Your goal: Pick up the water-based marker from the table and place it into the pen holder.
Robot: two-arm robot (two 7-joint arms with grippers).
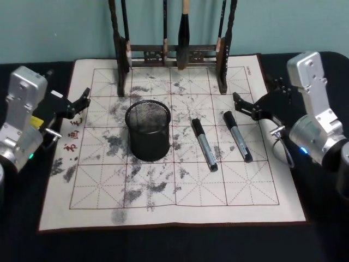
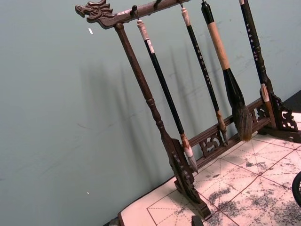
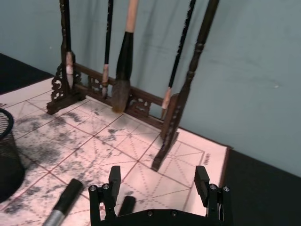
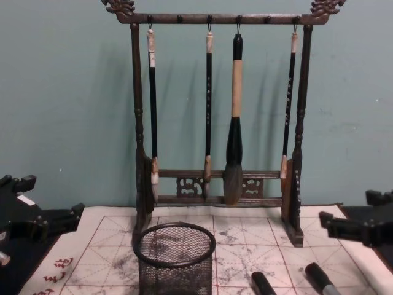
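Surface: dark tabletop [image 1: 163, 245], covered across the middle by a white mat [image 1: 180, 191] with a faint red grid. Grey-black ink stains [image 1: 117, 144] are scattered over the mat, densest around its centre. Red characters [image 1: 71, 136] run down the mat's left margin.

Room: a plain teal wall [image 4: 61, 92] rises straight behind the tabletop.

A dark wooden brush rack [image 4: 218, 18] with carved ends stands on the mat's far edge. Four brushes [image 4: 234, 123] hang from it, tips down; the third from the left is the thickest.

The pen holder [image 1: 148, 130], a black mesh cup, stands upright on the mat left of centre, in front of the rack. No pen can be made out in it.

The first marker [image 1: 204, 144], black cap and grey barrel, lies flat on the mat just right of the pen holder, not touching it. The second marker [image 1: 238, 136], of the same kind, lies roughly parallel, further right, apart from the first.

The left gripper [image 1: 84, 99] hovers over the mat's left edge, fingers apart, holding nothing, well clear of the pen holder.

The right gripper [image 1: 238, 103] hovers over the mat's right side near the far end of the second marker. In the right wrist view its fingers [image 3: 201, 178] are spread wide with nothing between them.
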